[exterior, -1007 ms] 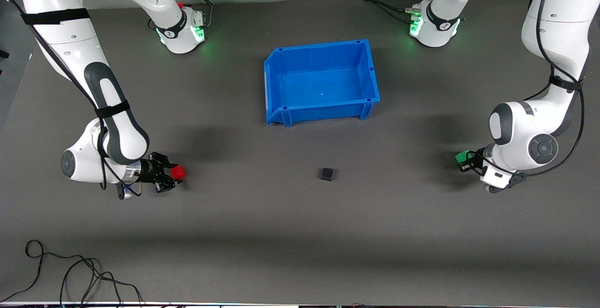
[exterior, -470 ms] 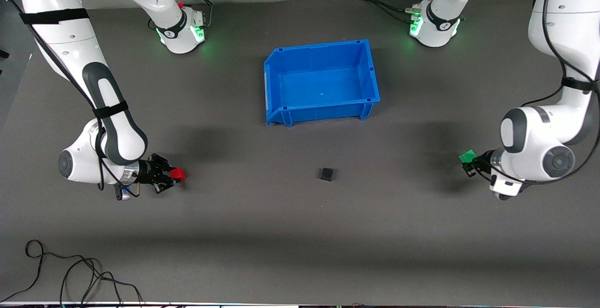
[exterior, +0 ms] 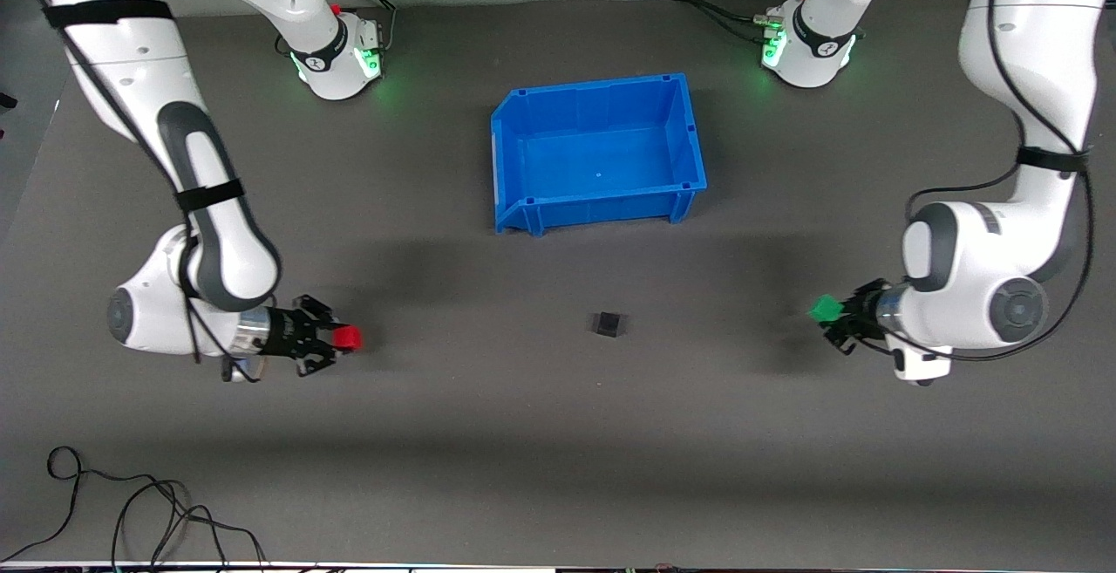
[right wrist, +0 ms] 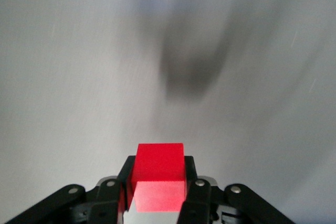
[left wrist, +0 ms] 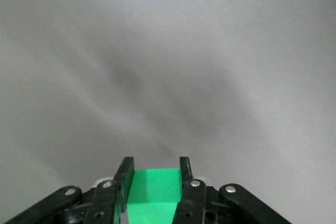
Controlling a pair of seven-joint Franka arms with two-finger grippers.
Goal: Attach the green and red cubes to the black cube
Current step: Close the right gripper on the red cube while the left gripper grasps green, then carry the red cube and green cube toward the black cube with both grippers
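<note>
Both grippers loaded; black cube free on the table.

Left gripper (exterior: 835,318) clenched the green cube (exterior: 823,308); right gripper (exterior: 336,342) clenched the red cube (exterior: 349,338). The black cube (exterior: 609,324) sat between them, well apart from both.

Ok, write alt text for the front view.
Two white robot arms each hold a small cube above a dark table: the right gripper grips the red cube, the left gripper the green cube. A black cube sits between them, nearer the camera than a blue bin.
</note>
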